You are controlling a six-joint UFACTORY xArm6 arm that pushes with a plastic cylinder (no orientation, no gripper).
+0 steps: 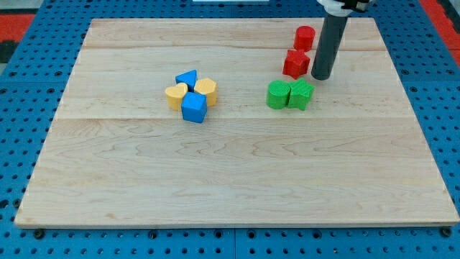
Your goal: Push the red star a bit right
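Pushing rightward needs my tip (321, 76) — a bare rod (no fingers to spread or pinch) — circled from the red star's (295, 64) right to its left.

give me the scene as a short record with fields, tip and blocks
tip: my tip is on the board, just to the view's right of the red star
red blocks: red star, with a red cylinder above it
green blocks: green cylinder and green star side by side, below the red star
centre cluster: blue triangle, two yellow blocks, blue cube, bunched together
surface: wooden board
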